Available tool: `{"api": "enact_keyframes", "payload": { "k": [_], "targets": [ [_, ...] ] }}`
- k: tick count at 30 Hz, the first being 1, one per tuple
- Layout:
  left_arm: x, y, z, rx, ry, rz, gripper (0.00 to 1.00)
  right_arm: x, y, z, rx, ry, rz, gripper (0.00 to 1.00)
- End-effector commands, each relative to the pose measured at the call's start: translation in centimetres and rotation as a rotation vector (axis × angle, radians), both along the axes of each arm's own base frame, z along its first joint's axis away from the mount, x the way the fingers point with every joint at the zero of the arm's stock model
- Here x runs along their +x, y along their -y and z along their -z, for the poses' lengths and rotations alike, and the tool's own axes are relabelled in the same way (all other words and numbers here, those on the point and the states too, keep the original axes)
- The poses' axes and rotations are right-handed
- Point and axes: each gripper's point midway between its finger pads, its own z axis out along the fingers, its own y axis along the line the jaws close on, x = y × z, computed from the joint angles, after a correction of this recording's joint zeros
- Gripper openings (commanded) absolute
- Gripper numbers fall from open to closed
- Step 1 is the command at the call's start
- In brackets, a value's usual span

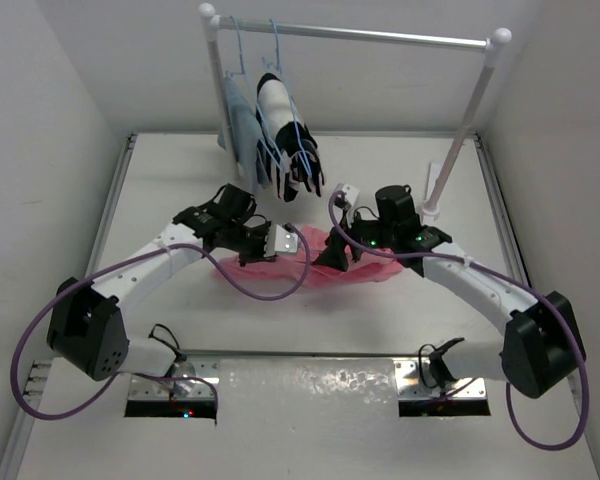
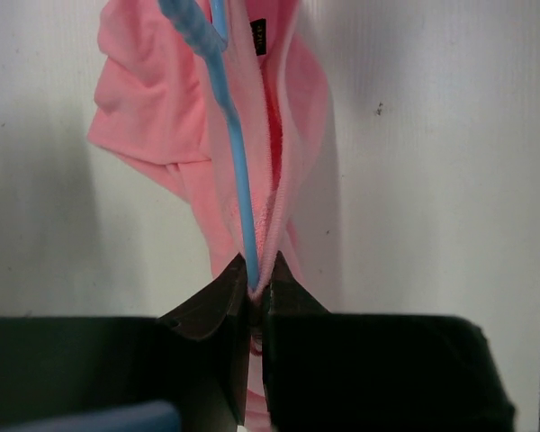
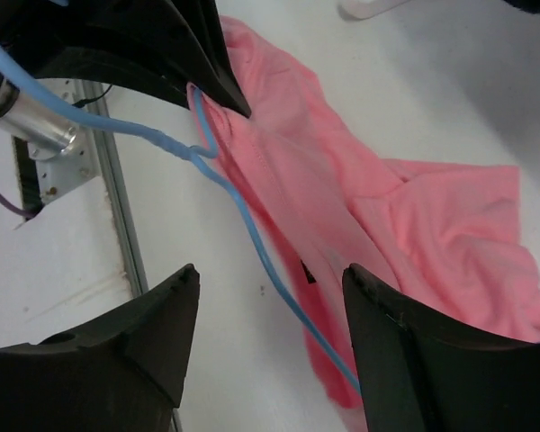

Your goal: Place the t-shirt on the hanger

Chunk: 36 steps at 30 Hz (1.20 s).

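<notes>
The salmon-pink t-shirt lies crumpled on the table between my two grippers. My left gripper is shut, pinching the shirt's collar edge together with the thin light-blue hanger wire. In the right wrist view the hanger runs from the left fingers down along the shirt's edge to the right gripper's finger. My right gripper is open and empty, hovering just above the hanger wire and the shirt's opening. In the top view the left gripper and right gripper sit close together.
A clothes rack stands at the back, with a pale blue-grey garment and a black-and-white patterned garment hanging on it. Its right post foot stands behind the right arm. Purple cables loop near the shirt.
</notes>
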Motion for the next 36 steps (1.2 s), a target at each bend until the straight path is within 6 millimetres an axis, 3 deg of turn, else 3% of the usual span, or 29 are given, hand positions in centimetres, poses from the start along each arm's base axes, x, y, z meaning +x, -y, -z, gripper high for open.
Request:
{"api": "enact_keyframes", "payload": {
  "k": [1,5,8,9,12,13,14,17,22,26,33,36],
  "targets": [
    [-0.3,1.4,-2.6,-0.078,0.039,0.062,0.0,-0.2,-1.5,-0.9,0.082,0.024,-0.085,0.64],
    [-0.3,1.4,-3.0,-0.078,0.049,0.075,0.0,0.6,-2.4,0.1,0.051,0.011,-0.057,0.62],
    [-0.4,2.0,-4.3,-0.12,0.061,0.086,0.0,2.2,-2.3,2.0,0.014,-0.016,0.033,0.44],
    [-0.3,2.2,-4.8,-0.136,0.06,0.076,0.0,2.7,-2.4,2.0,0.026,-0.032,0.069,0.26],
    [-0.1,2.1,-5.1,-0.138,0.061,0.056,0.0,3.0,-2.6,0.8,0.076,0.001,0.089,0.03],
    [0.0,1.7,-4.8,-0.121,0.067,0.042,0.0,2.9,-2.5,0.4,0.093,0.002,0.109,0.0],
    [0.2,1.6,-4.9,-0.117,0.085,0.03,0.0,3.0,-2.1,-0.7,0.112,0.038,0.127,0.0],
    [0.6,0.2,-3.8,-0.071,0.091,-0.034,0.0,2.6,-0.9,-0.5,0.075,0.053,0.162,0.0],
    [2.3,-1.8,-4.0,-0.049,0.12,-0.123,0.05,1.0,1.8,2.1,-0.06,-0.009,0.213,0.0],
    [3.8,-3.2,-4.1,-0.022,0.162,-0.18,0.06,0.8,4.1,2.7,-0.128,-0.009,0.281,0.0],
    [4.2,-4.4,-3.5,0.014,0.18,-0.184,0.1,1.6,6.0,-0.1,-0.183,0.065,0.322,0.0],
    [4.6,-4.1,-4.8,-0.039,0.166,-0.212,0.29,1.6,6.6,-1.1,-0.217,0.094,0.314,0.0]
  ]
}}
